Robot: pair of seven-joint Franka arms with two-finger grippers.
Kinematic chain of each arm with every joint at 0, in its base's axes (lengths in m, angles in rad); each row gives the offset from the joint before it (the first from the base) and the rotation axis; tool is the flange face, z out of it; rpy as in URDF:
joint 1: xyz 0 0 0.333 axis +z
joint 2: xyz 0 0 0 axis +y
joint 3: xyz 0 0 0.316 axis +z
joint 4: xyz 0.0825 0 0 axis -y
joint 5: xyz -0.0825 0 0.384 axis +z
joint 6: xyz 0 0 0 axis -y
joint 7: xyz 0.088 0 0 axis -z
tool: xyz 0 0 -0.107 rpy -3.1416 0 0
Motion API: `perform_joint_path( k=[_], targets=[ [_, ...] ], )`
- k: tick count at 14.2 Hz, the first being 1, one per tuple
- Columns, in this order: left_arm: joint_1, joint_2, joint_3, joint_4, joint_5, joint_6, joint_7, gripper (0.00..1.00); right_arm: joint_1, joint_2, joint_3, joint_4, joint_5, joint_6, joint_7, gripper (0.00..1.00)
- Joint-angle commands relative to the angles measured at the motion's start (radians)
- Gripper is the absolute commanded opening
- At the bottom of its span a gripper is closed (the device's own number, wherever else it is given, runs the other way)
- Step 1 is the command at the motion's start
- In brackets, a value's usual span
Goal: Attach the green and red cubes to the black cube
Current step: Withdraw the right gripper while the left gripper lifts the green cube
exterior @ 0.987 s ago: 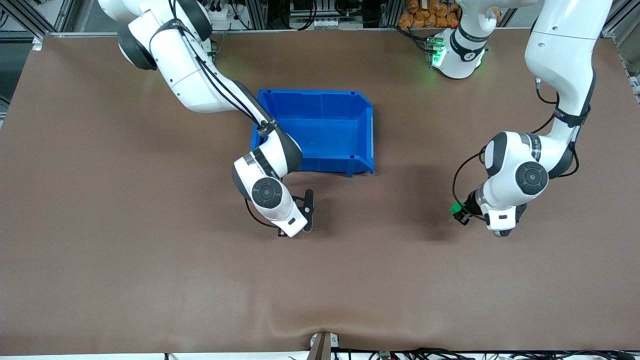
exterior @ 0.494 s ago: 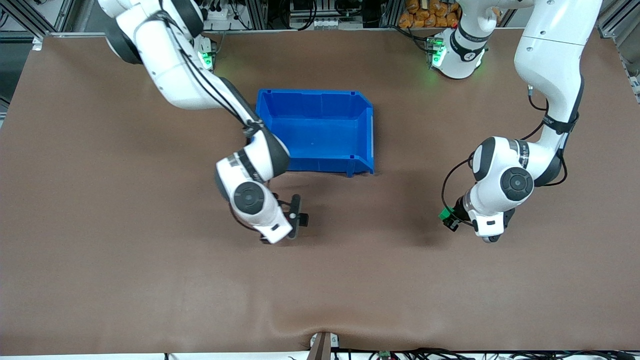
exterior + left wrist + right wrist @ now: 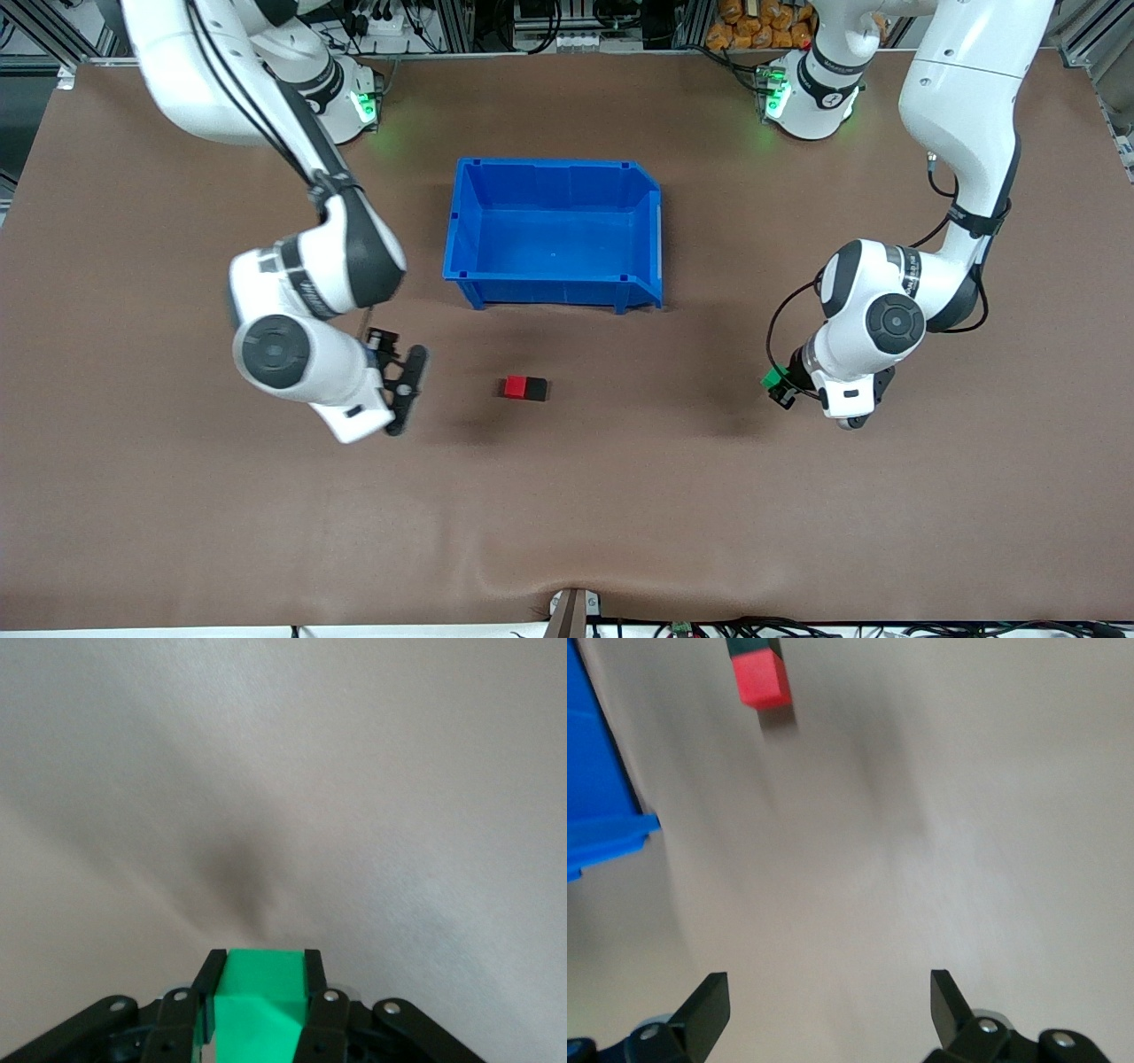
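A red cube (image 3: 515,387) and a black cube (image 3: 535,388) lie side by side, touching, on the brown table, nearer the front camera than the blue bin. The red one is on the side toward the right arm's end. Both show in the right wrist view, the red cube (image 3: 762,680) and the black cube (image 3: 753,645). My right gripper (image 3: 409,385) is open and empty, apart from the pair, toward the right arm's end; its own view (image 3: 828,992) shows bare table between the fingers. My left gripper (image 3: 778,387) is shut on the green cube (image 3: 768,378), held above the table toward the left arm's end (image 3: 261,988).
An open blue bin (image 3: 554,177) stands on the table, farther from the front camera than the cube pair; its edge (image 3: 602,815) shows in the right wrist view. A small bracket (image 3: 571,611) sits at the table's near edge.
My right gripper has left the red and black cubes on the table and moved away toward the right arm's end. My left gripper has drifted slightly toward the table's middle with the green cube.
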Motion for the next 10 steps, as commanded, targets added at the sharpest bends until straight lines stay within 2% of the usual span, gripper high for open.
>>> perform_joint_path(
  k=[1, 4, 10],
  targets=[
    [-0.015, 0.032, -0.006, 0.063, -0.082, -0.029, -0.018, 0.0, -0.083, -0.122, 0.018, -0.131, 0.005, 0.005, 0.006, 1.0],
    [-0.02, 0.054, -0.006, 0.077, -0.087, -0.032, -0.026, 0.0, -0.166, -0.208, 0.018, -0.178, 0.005, -0.006, 0.006, 1.0],
    [-0.017, 0.059, -0.006, 0.078, -0.088, -0.032, -0.026, 0.0, -0.333, -0.314, 0.016, -0.175, 0.008, -0.056, 0.006, 1.0]
  ],
)
